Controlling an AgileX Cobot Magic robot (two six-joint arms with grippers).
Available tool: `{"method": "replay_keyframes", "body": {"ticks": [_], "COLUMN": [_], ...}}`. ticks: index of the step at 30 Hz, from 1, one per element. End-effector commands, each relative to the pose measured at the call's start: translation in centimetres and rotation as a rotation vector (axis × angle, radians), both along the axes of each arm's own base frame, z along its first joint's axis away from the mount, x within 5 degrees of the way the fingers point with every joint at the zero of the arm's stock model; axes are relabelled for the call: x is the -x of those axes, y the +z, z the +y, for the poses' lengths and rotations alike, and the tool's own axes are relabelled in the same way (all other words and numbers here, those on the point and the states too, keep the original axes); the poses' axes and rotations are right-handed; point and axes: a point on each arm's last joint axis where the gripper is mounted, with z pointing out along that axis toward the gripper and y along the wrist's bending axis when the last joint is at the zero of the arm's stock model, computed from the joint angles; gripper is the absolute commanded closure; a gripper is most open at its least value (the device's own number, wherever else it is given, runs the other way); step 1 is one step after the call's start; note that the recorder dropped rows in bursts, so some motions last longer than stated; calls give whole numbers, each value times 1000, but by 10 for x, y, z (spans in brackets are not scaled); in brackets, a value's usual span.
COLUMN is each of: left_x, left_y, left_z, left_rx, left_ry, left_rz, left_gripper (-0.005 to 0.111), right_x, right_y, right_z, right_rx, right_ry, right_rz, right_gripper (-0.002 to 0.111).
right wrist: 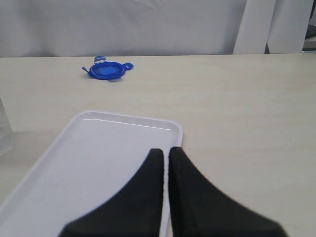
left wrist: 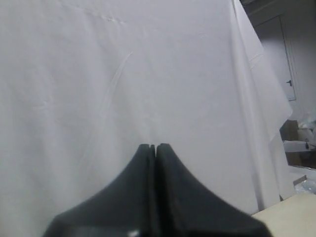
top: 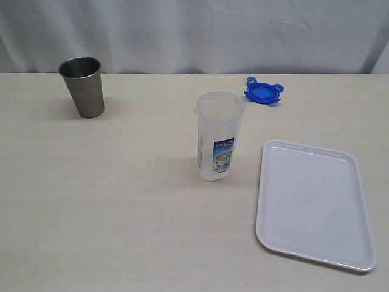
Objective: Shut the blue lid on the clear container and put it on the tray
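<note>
left claw [left wrist: 155,146]: black and smooth, its two fingers pressed together, holding nothing; a white cloth [left wrist: 123,74] hangs in front of it.
right claw [right wrist: 165,150]: black, pinched tight, empty, over one end of the tray [right wrist: 113,153].
tray: flat, shiny white plastic with round corners and a low rim, on the right side of the table [top: 121,207].
clear container [top: 217,137]: tall, thin, see-through plastic, standing up with its top open, near the tray's left side.
blue lid [top: 262,92]: small, roundish, with little flaps, lying flat on the table behind the container, apart from it.
steel cup [top: 82,85]: grey metal, wider on top, far left.
table: pale, wood-like.
</note>
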Motion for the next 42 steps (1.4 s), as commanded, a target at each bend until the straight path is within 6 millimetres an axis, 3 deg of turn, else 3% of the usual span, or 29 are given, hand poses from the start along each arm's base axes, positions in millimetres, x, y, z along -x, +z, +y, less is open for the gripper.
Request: {"method": "replay_keyframes", "body": {"ticks": [1,6,10,13,17,27,34,37,42], "left_x": [-1,-2,-3,-7,-7,-24,-33,-34,-32], "left_y": [-1,-2,-13,-22,-31,-88,-133,-137,-153], "left_z": [4,6,1,11,20,24,27,27,28], "left_rx": [11,9,-190,-13,216,183,61,37,-13], "left_ry": [49,72,88,162,231,401,475,482,502], "left_rz": [5,11,50,221,241,373,477,484,652], "left_gripper": [99,99,99,99,99,99,99,99,99], "right_x": [0,0,0,0,0,0,0,0,0], "right_y": [-1,-1,-1,-1,-1,-1,-1,-1,-1], "right_z": [0,0,0,0,0,0,0,0,0], "right_rx": [-5,-5,-5,-5,-5,-5,-5,-5,-5], "right_ry": [2,2,2,2,2,2,2,2,2], "right_rz": [0,0,0,0,0,0,0,0,0], "right_gripper": [104,104,104,104,104,104,104,104,104]}}
